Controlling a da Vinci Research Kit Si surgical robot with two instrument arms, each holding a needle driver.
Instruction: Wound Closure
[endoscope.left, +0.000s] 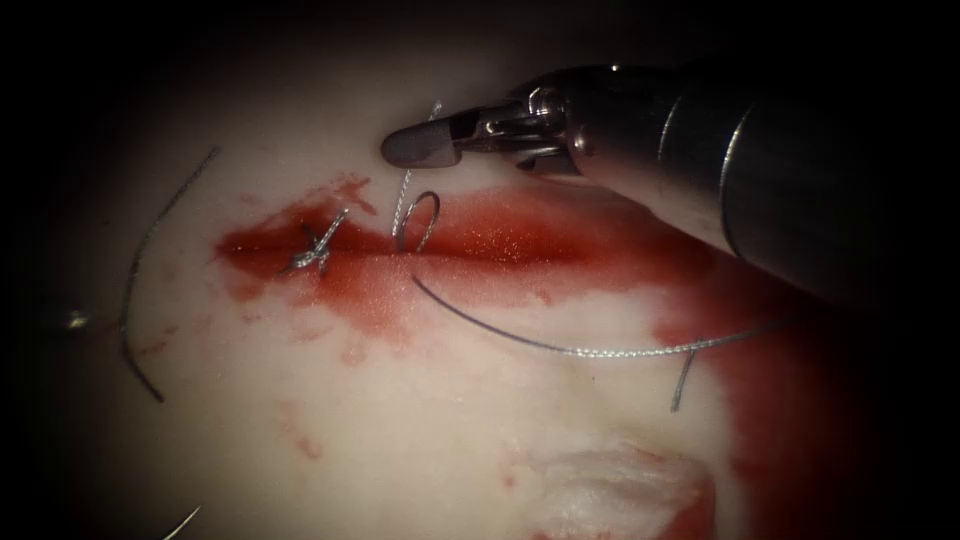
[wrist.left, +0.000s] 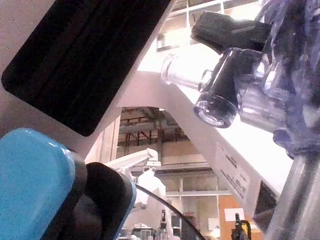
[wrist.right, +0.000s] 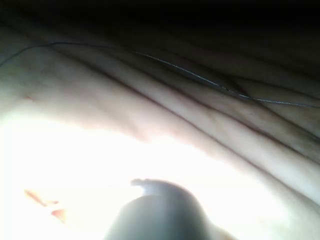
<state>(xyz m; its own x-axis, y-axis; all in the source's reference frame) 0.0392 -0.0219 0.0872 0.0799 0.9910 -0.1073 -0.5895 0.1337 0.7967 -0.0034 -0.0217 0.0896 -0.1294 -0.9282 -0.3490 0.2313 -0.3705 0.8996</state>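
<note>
One right tool clamping thread

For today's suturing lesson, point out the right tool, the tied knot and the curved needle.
right tool (endoscope.left: 420, 147): endoscope view, tip of its shut jaws gripping the thread.
knot (endoscope.left: 312, 250): endoscope view, its tied centre on the cut's left end.
needle (endoscope.left: 135, 290): endoscope view, mid-curve, lying free left of the cut.

The right arm's tool ends in short, blunt, dull-grey metal jaws with rounded tips, set on a bright steel wrist of small pins, links and cable pulleys. Behind the wrist runs a thick, dark, glossy cylindrical shaft, ringed by thin pale bands.
</note>
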